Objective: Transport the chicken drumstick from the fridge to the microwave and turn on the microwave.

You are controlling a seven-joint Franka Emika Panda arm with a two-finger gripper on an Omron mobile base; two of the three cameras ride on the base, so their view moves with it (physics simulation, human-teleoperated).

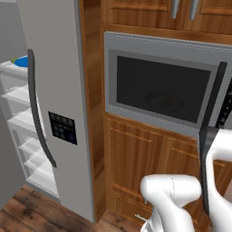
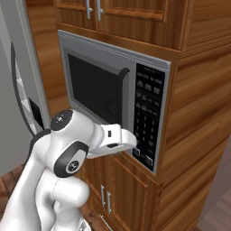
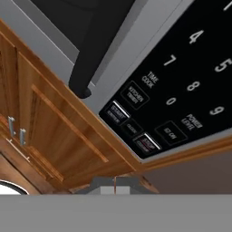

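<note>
White arm links (image 1: 181, 199) are crowding the bottom of both base views, reaching forward toward the microwave (image 1: 158, 86). From the right base view, the hand (image 2: 133, 145) is sitting right up against the lower corner of the keypad (image 2: 146, 117), beside the dark bar handle (image 2: 122, 103). Its fingers are lying flat together, fully closed, and it is gripping nothing. Whether the tips are actually pressing a button I cannot tell from that side.

Looking along the hand, the hand view is giving what the others lack: the keypad close up, with white digits and labelled buttons, a start button (image 3: 118, 112) and a stop button (image 3: 147, 142) along its lower edge, and the two closed fingertips (image 3: 108, 183) meeting just below that edge. Wooden cabinet doors (image 3: 50, 131) with small silver pulls are running under the microwave.

Over in the left base view, the fridge (image 1: 54, 113) is standing open to the left of the microwave, white shelves showing, with a blue plate (image 1: 21, 61) on the top shelf. The microwave door is standing shut, and through its black glass I cannot make out the drumstick.
</note>
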